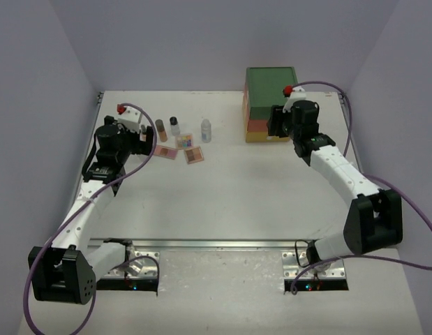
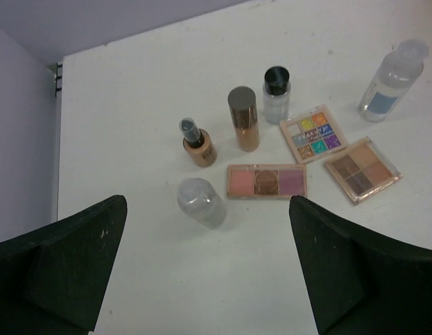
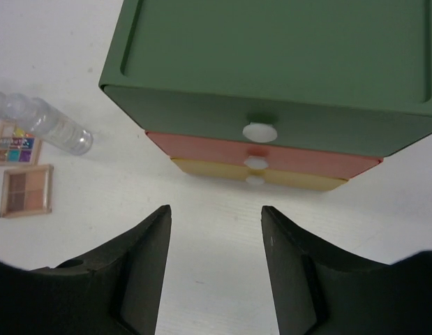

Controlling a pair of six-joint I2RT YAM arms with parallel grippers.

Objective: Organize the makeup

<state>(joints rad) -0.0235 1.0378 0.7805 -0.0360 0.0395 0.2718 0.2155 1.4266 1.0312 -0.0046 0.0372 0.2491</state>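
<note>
Our left claw (image 2: 206, 209), spread and empty, hovers over makeup (image 2: 266, 181) at far edge, left half of surface (image 2: 132, 105); it's nearer. Right claw (image 3: 216, 216), half-spread, empty, faces chest (image 3: 271, 63) knobs (image 3: 259, 131); makeup lies to its left.

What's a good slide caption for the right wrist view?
Right gripper, jaws apart, facing the knobs of the three-colour drawer chest.

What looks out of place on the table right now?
Nothing looks spilled or damaged. The three palettes lie flat at mismatched angles beside the bottles. The drawers of the drawer chest look shut.
</note>
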